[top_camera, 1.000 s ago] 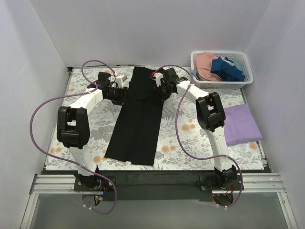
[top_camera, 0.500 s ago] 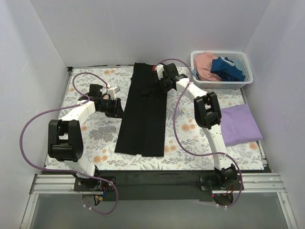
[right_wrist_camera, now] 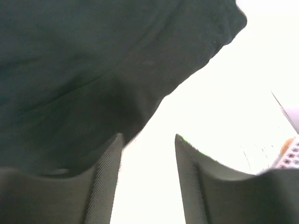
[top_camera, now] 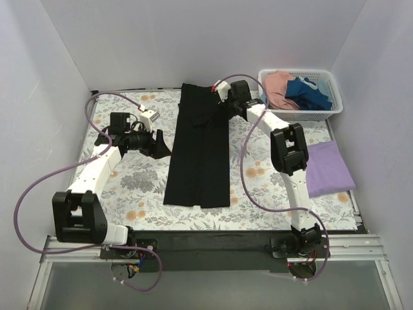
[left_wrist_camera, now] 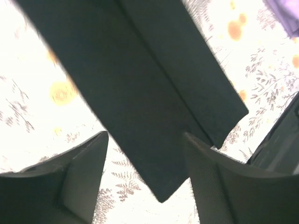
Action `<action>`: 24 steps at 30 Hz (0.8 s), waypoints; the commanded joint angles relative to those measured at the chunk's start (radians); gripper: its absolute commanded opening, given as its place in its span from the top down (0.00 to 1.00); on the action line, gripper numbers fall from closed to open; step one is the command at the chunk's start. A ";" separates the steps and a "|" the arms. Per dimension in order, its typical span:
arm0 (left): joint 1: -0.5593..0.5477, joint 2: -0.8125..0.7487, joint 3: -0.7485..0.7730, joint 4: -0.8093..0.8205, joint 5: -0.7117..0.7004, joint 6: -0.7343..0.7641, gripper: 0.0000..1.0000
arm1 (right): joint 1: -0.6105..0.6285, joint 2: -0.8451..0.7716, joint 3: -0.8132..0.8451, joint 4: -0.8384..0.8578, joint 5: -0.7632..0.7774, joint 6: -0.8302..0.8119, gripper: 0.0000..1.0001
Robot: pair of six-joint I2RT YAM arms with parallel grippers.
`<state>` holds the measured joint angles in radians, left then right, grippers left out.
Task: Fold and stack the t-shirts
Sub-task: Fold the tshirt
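Both my left gripper and right gripper stand open, holding nothing; the black t-shirt looks limp and light, so I'd pinch its corners.

Overhead view: evenly bright, sharp, faint shadows. In the right wrist view the worktop glares white; in both, the black t-shirt loses detail and the near jaws blur.
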<state>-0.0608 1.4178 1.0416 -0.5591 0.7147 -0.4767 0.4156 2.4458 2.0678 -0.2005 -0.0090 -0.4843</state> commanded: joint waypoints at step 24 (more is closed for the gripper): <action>-0.165 -0.378 -0.481 -0.227 0.114 1.195 0.39 | 0.492 -1.223 -1.354 -0.257 -0.387 -0.517 0.39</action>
<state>-0.1886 1.0851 0.6060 -0.8539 0.8337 0.6079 0.8902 1.2449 0.7174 -0.5323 -0.4042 -0.9455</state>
